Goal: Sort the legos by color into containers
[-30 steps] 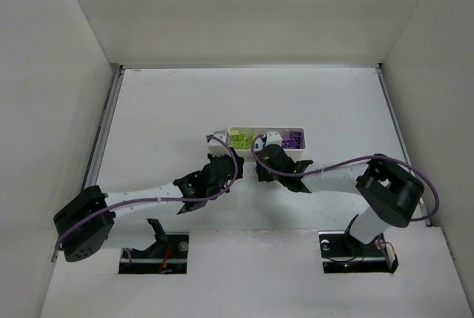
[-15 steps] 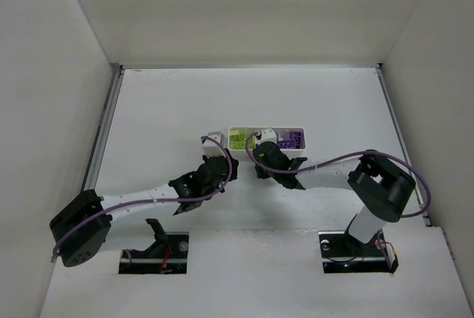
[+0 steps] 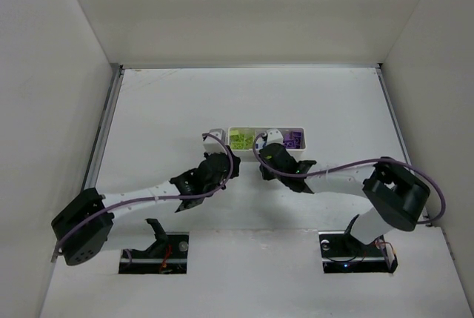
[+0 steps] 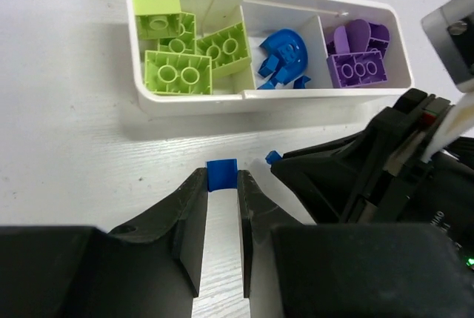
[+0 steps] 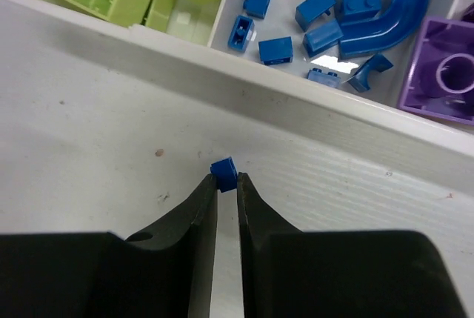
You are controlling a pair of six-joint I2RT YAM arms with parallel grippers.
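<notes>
The white three-compartment tray (image 4: pixel 222 103) holds yellow-green legos (image 4: pixel 178 75) on the left, blue legos (image 4: pixel 281 51) in the middle and purple legos (image 4: pixel 358 66) on the right. My left gripper (image 4: pixel 221 179) is shut on a small blue lego (image 4: pixel 221 173), just in front of the tray's near wall. My right gripper (image 5: pixel 226 180) is shut on a tiny blue lego (image 5: pixel 224 171), close to the tray wall (image 5: pixel 296 99) below the blue compartment (image 5: pixel 296 14). In the top view both grippers, left (image 3: pixel 220 158) and right (image 3: pixel 266 156), sit side by side at the tray (image 3: pixel 244 129).
The right gripper's black body (image 4: pixel 385 162) fills the right of the left wrist view, very near my left fingers. White walls enclose the table on the left, right and back. A metal rail (image 3: pixel 104 125) runs along the left edge.
Both grippers shifted slightly left and then back right, staying at the tray's near wall. The left still holds its blue lego; the right has just closed on its own.
</notes>
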